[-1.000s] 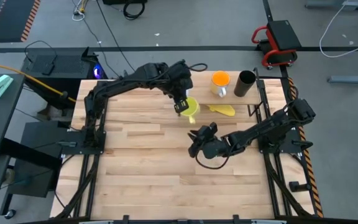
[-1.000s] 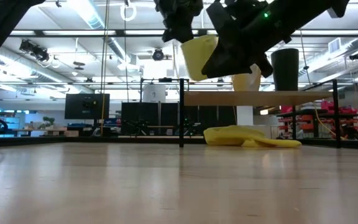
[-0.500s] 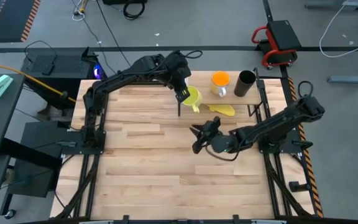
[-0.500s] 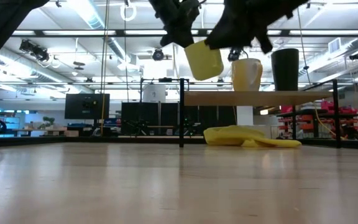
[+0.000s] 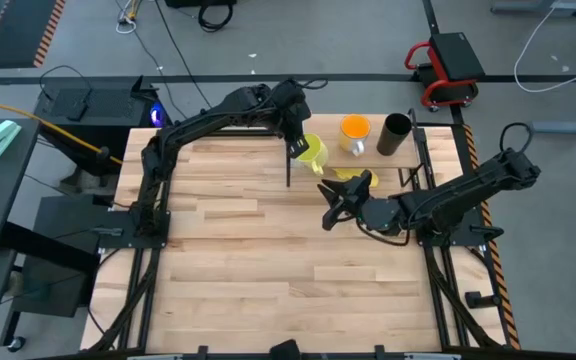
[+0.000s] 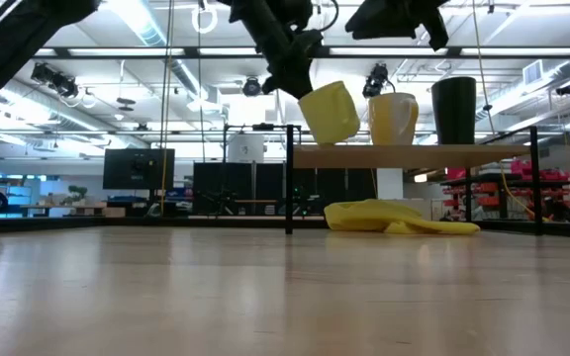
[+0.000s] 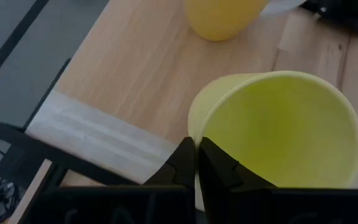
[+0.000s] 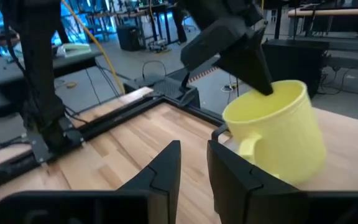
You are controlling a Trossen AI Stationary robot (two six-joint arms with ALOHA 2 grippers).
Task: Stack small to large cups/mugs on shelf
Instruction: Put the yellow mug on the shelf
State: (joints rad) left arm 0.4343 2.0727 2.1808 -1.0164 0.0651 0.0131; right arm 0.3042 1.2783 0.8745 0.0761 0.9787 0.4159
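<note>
At the left end of the shelf (image 6: 414, 154), the left gripper (image 5: 296, 146) holds the yellow mug (image 5: 311, 155) by its rim, fingers (image 7: 188, 163) pinched tight on the wall of the mug, which hangs tilted just above the board. In the low view the mug (image 6: 329, 112) sits lower and closer to the shelf top than half a second ago, and leans more to the side; a second ago it was higher still and partly hidden behind the other arm. From above, it has moved slightly back from the shelf's near-left corner.

The orange cup (image 5: 354, 133) stands upright on the shelf, just beside the mug, and the black cup (image 5: 395, 134) stands upright further along; neither has shifted. The flat yellow thing (image 6: 399, 218) lies on the table under the shelf, as before.

The right gripper (image 5: 343, 198) hovers over the table in front of the shelf, empty, its fingers parted with a narrow gap. It has moved a little toward the shelf since the earlier frames, and in the low view it has risen nearly out of the top of the picture.
</note>
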